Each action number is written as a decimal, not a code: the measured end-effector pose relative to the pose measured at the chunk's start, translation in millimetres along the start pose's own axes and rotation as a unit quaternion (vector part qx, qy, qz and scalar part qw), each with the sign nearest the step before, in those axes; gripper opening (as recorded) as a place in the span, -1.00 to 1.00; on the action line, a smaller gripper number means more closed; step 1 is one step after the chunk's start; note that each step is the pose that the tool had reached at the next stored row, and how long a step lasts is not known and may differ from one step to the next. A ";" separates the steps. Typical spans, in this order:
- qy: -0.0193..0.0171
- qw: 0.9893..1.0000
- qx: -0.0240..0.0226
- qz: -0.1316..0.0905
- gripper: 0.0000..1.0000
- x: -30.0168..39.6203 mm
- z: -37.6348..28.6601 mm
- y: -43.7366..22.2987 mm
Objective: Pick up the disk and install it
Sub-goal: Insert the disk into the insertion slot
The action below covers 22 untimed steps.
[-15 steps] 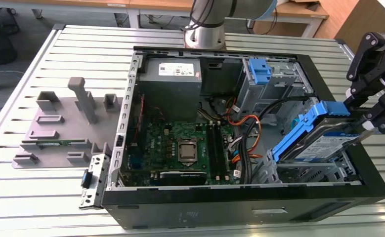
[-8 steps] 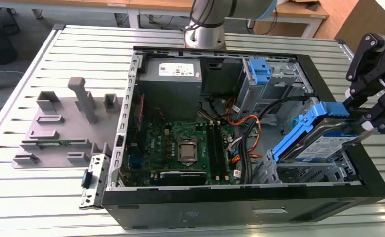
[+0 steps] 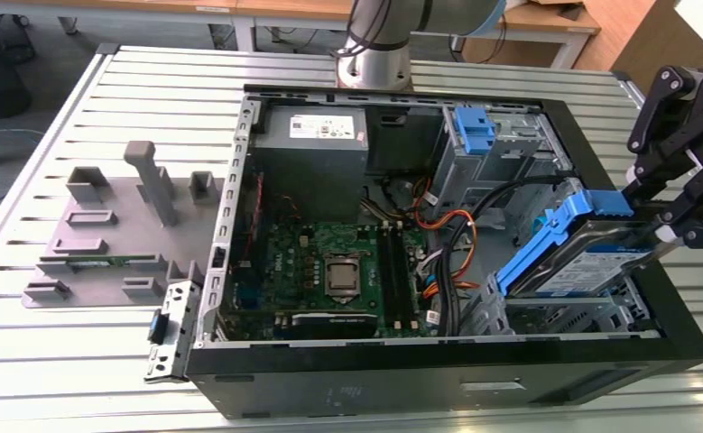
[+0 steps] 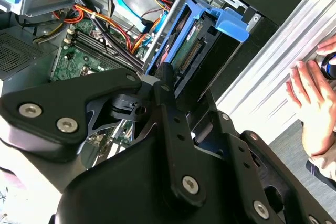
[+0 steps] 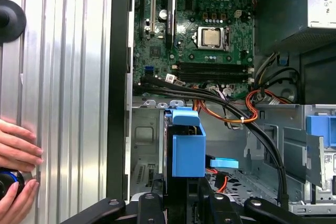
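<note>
Black gripper linkage right up against the lens in both wrist views, bolts and all, and out at its tip the gripper [image 4: 161, 77] has its fingers closed in on the edge of the disk [image 4: 195, 35]. From the first wrist view the gripper [image 5: 184, 190] pinches the disk [image 5: 187, 148] from below the blue carrier bracket, jaws narrow, no gap showing between pad and frame.

Over to the exterior view: the gripper [image 3: 668, 233] comes in from the exterior view's right edge, angled downward, clamped on the raised end of the disk [image 3: 586, 260]. That disk sits tilted, label face turned sideways toward the exterior camera, its high end at the fingers and its low end dipping toward the metal drive cage [image 3: 568, 317] in the corner of the open computer case [image 3: 448, 383]. It is not lying flat in the cage.

Arm base [image 3: 382, 41] stands upright on the far side of the case, beyond the power supply [image 3: 315, 131]. Motherboard [image 3: 327, 271] lies exposed in the middle of the case, with black and orange cables [image 3: 454, 225] looping between it and the drive cage. A lone blue latch [image 3: 477, 131] sits on the upper bay, well apart from the disk.

A person's hand [image 5: 18, 153] rests on the slatted metal table [image 5: 68, 77] beside the case, fingers on a dark round object I cannot identify.
</note>
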<state>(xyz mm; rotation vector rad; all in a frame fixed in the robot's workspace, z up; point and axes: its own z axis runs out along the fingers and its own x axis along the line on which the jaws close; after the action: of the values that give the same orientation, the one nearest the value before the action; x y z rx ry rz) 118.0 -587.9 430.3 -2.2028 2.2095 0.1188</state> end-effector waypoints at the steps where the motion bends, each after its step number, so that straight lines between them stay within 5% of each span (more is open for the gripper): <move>1: 0.000 1.000 0.000 0.000 -0.30 0.0 0.0 0.0; 8: 0.000 1.000 0.000 0.000 -0.30 0.0 0.4 0.2; 14: 0.000 1.000 0.009 -0.002 -0.30 0.3 4.1 3.6; 22: 0.000 1.000 0.010 -0.002 -0.30 0.4 5.4 4.9</move>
<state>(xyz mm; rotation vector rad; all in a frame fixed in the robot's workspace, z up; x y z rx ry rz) 113.0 -587.9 425.1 -2.1968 2.1972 0.0970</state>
